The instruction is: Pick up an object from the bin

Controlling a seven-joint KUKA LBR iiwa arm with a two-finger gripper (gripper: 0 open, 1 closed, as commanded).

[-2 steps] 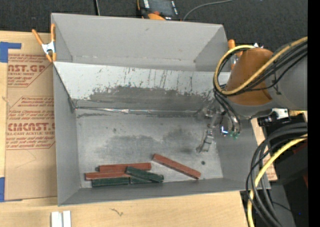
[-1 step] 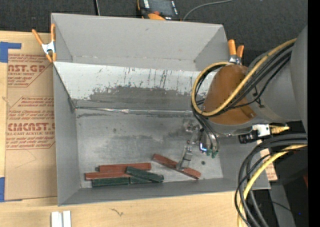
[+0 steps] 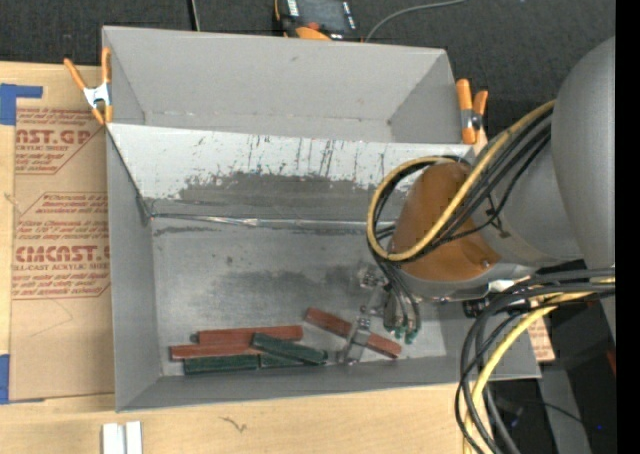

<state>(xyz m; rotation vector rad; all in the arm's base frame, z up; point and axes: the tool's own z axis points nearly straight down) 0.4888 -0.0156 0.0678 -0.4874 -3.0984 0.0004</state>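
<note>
1. Camera view: the gripper (image 3: 368, 340) is low at 5 o'clock on the bin (image 3: 280, 72) floor, beside a short red-brown bar (image 3: 326, 320). Whether it is open or closed cannot be told.
2. A heap of green and red-brown bars (image 3: 248, 342) lies at 6 o'clock.
3. Nothing appears lifted, so the grasp and lift are judged still to do.

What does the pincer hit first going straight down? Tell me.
Probably the short red-brown bar lying on the floor of the bin directly beneath the pincer; how far above it the pincer is remains unclear.
</note>
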